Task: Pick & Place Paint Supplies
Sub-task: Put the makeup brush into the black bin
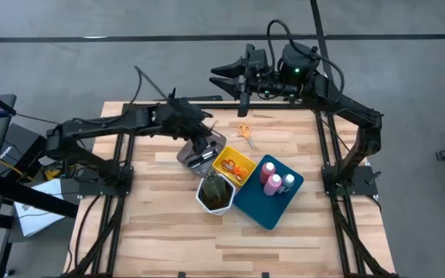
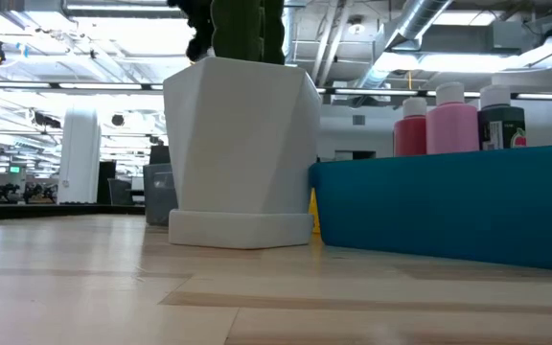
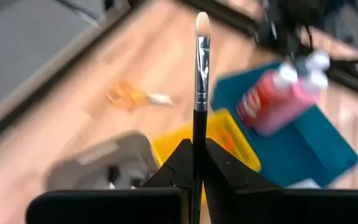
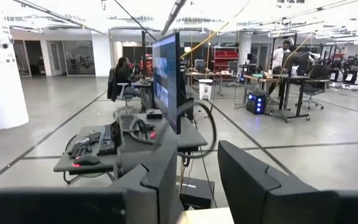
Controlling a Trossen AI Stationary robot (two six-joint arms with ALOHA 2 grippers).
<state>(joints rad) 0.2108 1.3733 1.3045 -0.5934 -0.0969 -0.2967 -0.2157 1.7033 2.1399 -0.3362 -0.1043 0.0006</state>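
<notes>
- The left arm reaches across the wooden table, its left gripper clamped tight on a thin black-handled brush above the grey tray.
- The right arm is folded at the table's far edge, its right gripper partly open, holding nothing.

You have a light wooden slatted table carrying everything; near its middle a grey tray, a yellow tray and a blue tray sit in a tight row running from left to right, each just beside the next; a white hexagonal pot stands on the boards in front of the yellow tray, touching or nearly touching the blue one; orange-handled scissors lie flat on the bare wood behind the trays, apart from them.
</notes>
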